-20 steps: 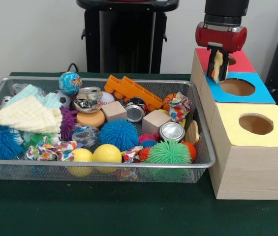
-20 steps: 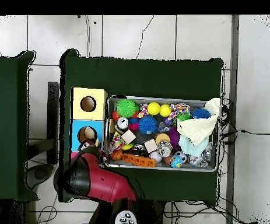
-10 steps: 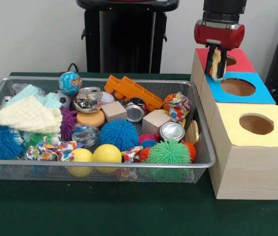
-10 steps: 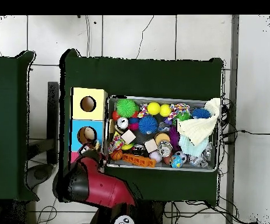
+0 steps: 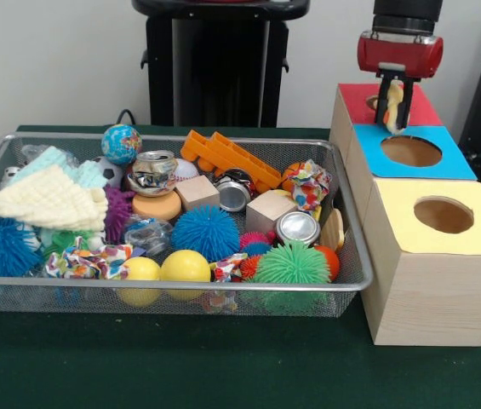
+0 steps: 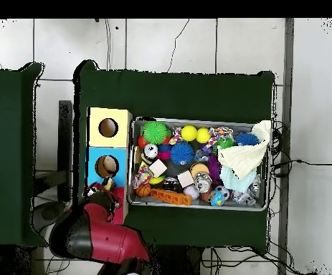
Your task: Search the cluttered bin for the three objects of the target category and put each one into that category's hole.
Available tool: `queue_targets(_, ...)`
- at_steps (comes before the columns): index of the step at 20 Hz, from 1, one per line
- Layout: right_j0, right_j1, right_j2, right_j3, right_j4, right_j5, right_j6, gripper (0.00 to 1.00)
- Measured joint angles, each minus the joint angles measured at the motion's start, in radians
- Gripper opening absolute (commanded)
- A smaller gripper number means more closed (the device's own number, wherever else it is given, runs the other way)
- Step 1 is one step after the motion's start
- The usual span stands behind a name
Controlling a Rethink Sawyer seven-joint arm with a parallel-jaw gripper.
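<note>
from my console i saw the end effector (image 5: 396, 109) hanging over the row of wooden boxes, its fingers pinched on a small soft toy (image 5: 394, 104) of pale yellow and orange, which dangled between them. right beneath it lay the red-panelled box (image 5: 419, 106), and the hole (image 5: 375, 103) in that box sat partly hidden behind the toy and the fingers. just in front of the end effector, toward the camera, was the blue-panelled box (image 5: 449, 161) with its own round opening, and beyond that, nearest the camera, the yellow-panelled box (image 5: 441, 256). off to the picture's left of the end effector, and lower, the cluttered bin (image 5: 345, 277) rested on the green bench (image 5: 223, 366), touching or nearly touching the boxes' side. it was packed with spiky rubber balls, a blue one (image 5: 205, 232) and a green one (image 5: 291, 264) among them, plus smooth yellow balls (image 5: 184, 266), crushed cans, wooden cubes, an orange plastic piece (image 5: 229, 158) and a cream knitted cloth (image 5: 42, 201). in the overhead view the red arm (image 6: 100, 236) covered most of the red box, with the end effector (image 6: 102, 195) at its tip and the bin (image 6: 197, 204) beside it.
</note>
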Motion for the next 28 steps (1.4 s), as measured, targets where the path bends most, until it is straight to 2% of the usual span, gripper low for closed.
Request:
queue_targets(9, 0.025, -0.014, -0.003, 0.035, 0.007, 0.001, 0.0, 0.0)
queue_targets(14, 0.007, -0.026, -0.003, 0.061, 0.007, 0.001, 0.0, 0.0)
queue_targets(17, -0.027, -0.031, 0.002, 0.089, -0.003, -0.008, 0.0, 0.0)
queue_targets(22, -0.057, -0.035, 0.017, 0.113, -0.021, -0.054, 0.001, 0.0)
queue_targets(28, -0.045, -0.026, 0.028, 0.141, -0.021, -0.153, 0.004, 0.0)
